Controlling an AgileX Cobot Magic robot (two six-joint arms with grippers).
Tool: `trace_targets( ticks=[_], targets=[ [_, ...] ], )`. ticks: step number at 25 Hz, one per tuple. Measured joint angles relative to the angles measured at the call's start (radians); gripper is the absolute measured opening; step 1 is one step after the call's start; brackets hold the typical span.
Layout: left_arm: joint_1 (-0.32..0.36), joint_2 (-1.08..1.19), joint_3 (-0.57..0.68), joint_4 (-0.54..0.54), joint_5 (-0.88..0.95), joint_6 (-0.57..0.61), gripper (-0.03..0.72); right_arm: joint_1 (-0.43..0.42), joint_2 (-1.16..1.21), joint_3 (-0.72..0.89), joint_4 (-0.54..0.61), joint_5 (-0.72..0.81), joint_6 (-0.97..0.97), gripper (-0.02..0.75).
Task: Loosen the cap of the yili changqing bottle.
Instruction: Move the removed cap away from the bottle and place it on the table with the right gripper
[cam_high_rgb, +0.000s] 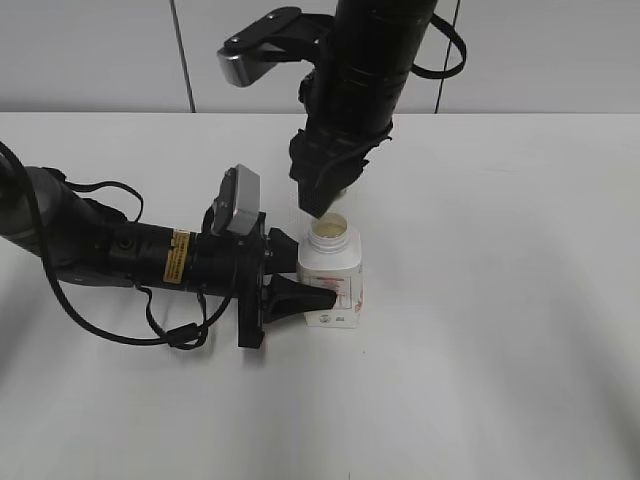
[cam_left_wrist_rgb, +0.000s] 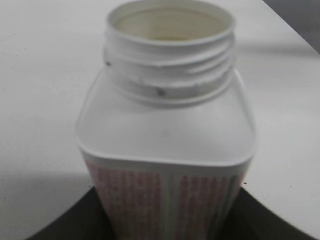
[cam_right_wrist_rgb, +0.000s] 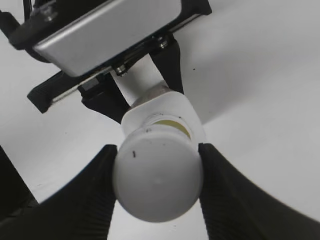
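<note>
Your yili changqing bottle (cam_high_rgb: 330, 275) stands upright on the table (cam_high_rgb: 500, 300), neck bare and threads showing in the left wrist view. It looks light, thin-walled plastic with smooth sides, so it would likely slip or dent under a hard squeeze; hold it low on the flat label faces. That is where your left pincer (cam_high_rgb: 300, 297) clamps it, fingers (cam_right_wrist_rgb: 170, 65) on opposite sides. Your right pincer (cam_right_wrist_rgb: 157, 172) is closed around the cap (cam_right_wrist_rgb: 158, 180), pads pressed on its rim, lifted just above the open neck. It seems rigid but small and slick; grip it squarely by the edge.
</note>
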Motion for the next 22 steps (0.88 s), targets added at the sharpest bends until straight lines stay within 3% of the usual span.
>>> trace_targets(
  ticks=[4,11,17,22],
  targets=[
    [0.000,0.000,0.000,0.001,0.000,0.000,0.323,0.000,0.000,0.000,0.005,0.000,0.126,0.388],
    [0.000,0.000,0.000,0.001,0.000,0.000,0.323,0.000,0.000,0.000,-0.012,0.000,0.684,0.388],
    [0.000,0.000,0.000,0.002,0.000,0.000,0.323,-0.001,0.000,0.000,-0.078,0.001,0.748,0.388],
    [0.000,0.000,0.000,0.002,0.001,0.000,0.323,-0.050,-0.015,0.000,-0.093,0.002,0.749,0.388]
  ],
)
